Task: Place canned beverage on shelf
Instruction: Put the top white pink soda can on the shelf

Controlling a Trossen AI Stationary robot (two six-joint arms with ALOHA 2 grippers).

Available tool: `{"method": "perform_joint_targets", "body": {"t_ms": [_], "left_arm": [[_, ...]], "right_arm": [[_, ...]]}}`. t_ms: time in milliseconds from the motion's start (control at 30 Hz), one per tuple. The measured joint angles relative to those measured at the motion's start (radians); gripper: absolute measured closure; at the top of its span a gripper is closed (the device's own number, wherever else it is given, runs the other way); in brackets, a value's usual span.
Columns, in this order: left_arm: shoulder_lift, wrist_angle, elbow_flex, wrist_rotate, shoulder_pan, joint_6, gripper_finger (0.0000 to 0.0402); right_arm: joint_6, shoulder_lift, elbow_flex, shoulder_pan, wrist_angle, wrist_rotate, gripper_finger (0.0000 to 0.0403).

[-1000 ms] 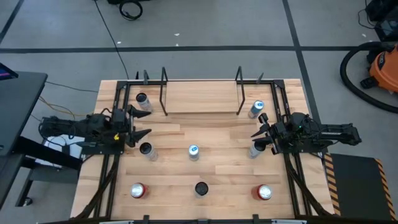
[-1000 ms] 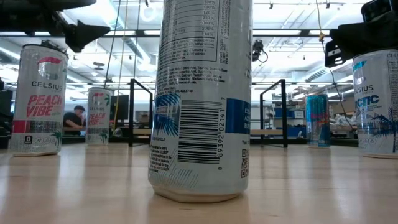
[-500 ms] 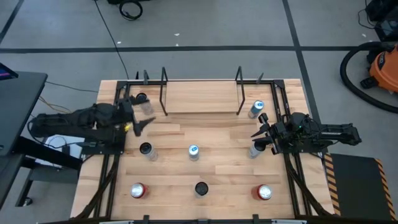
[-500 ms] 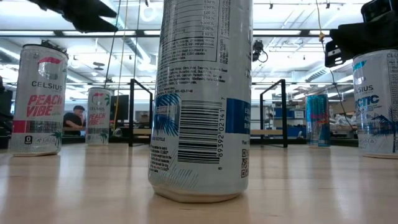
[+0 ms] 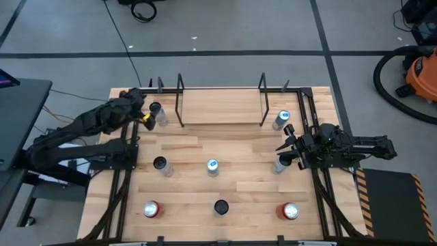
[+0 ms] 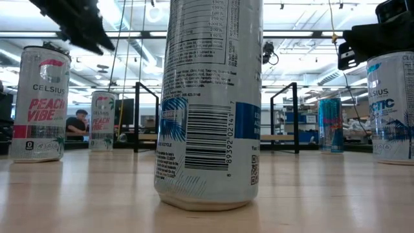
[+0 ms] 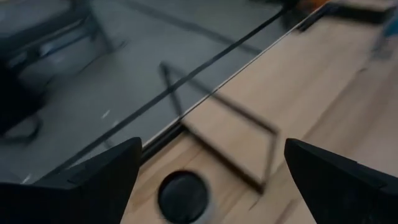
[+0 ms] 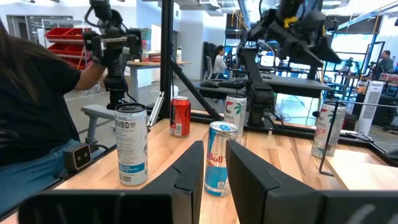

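The left arm reaches diagonally toward the upper left of the high view, its gripper [image 5: 145, 115] spread wide. The right arm lies level at right of centre, its gripper [image 5: 283, 145] nearly closed and pointing left.

High view: overhead, straight down on the whole light-wood table [image 5: 239, 205]. Low view: at tabletop height, close behind a tall silver barcoded can [image 6: 210, 103], facing the black-framed light-wood shelf [image 6: 278, 137], which the overhead view shares [image 5: 218, 106].
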Motion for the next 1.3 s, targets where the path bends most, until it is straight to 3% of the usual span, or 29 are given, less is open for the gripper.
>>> {"method": "perform_joint_targets", "body": {"t_ms": [233,667,1000,1300], "left_arm": [[0.1,-0.001,0.0,0.023,0.131,0.007,0.0004],[0.267,-0.001,-0.001,0.024,0.24,0.001,0.0004],[0.326,-0.002,-0.002,0.097,0.26,-0.002,0.0004],[0.325,-0.009,-0.002,0.099,0.26,0.034,0.0004]], "right_arm": [[0.0,0.0,0.0,0.0,0.0,0.0,0.0325],[0.0,0.0,0.0,0.0,0.0,0.0,0.0325],[0.0,0.0,0.0,0.0,0.0,0.0,0.0325],[0.0,0.0,0.0,0.0,0.0,0.0,0.0325]]}}
